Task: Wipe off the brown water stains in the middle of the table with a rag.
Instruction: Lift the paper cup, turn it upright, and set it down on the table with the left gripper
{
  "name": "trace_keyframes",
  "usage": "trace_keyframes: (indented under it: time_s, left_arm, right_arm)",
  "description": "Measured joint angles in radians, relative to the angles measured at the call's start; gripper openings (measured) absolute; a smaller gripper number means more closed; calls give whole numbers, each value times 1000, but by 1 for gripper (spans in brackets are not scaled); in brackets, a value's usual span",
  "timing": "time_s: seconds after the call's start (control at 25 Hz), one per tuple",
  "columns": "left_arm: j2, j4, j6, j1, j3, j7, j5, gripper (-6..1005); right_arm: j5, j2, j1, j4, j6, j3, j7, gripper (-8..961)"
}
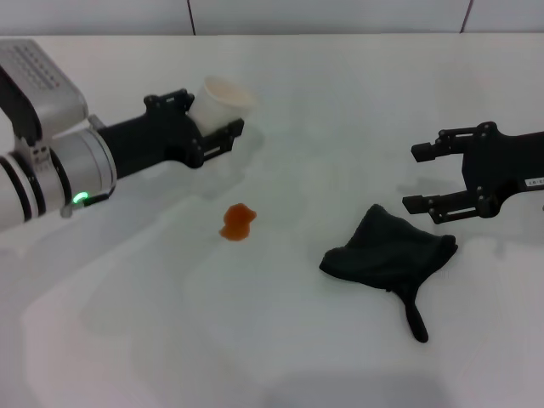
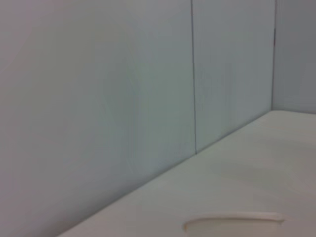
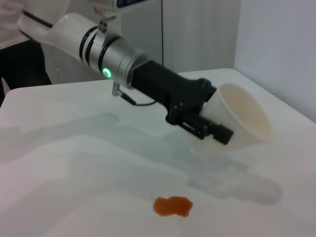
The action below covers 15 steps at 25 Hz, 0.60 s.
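- Your left gripper [image 1: 212, 127] is clamped on a white paper cup [image 1: 223, 104], holding it tilted in the air at the far left of the table [image 1: 280, 357]. My guess is that it is kept lifted and off to the side so the spill stays uncovered for wiping.
- The brown water stains [image 1: 237, 222], one small orange-brown blot, sit on the bare tabletop near the middle, in front of the cup and well apart from it. The right wrist view shows the blot [image 3: 172, 206] lying below and in front of the tilted cup [image 3: 237, 121], with nothing touching it.
- The black rag [image 1: 388, 252] lies bunched to the right of the blot, its thin tail trailing toward you. It is not yet picked up.
- Your right gripper [image 1: 429, 177] hovers just behind and to the right of the rag with its jaws spread, holding nothing; that looks like a lineup for a grasp.
- Between rag and blot the tabletop is bare, so a leftward sweep has open room.
- The table's far edge meets the wall behind the cup; keep the left arm where it is and the wiping lane should stay free.
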Motion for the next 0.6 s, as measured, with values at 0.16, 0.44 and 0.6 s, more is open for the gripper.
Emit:
trace_keyframes:
  time_s: [0.16, 0.44, 0.6]
  left_arm:
    - [-2, -57, -5, 0, 0, 51, -22, 610]
    - [-3, -136, -28, 11, 3, 160, -88, 610]
    - [-4, -149, -30, 15, 5, 199, -96, 610]
  right_arm:
    - [2, 0, 0, 0, 1, 0, -1, 765]
    - [5, 0, -4, 1, 1, 5, -1, 765]
    - [5, 0, -6, 1, 1, 6, 1, 765]
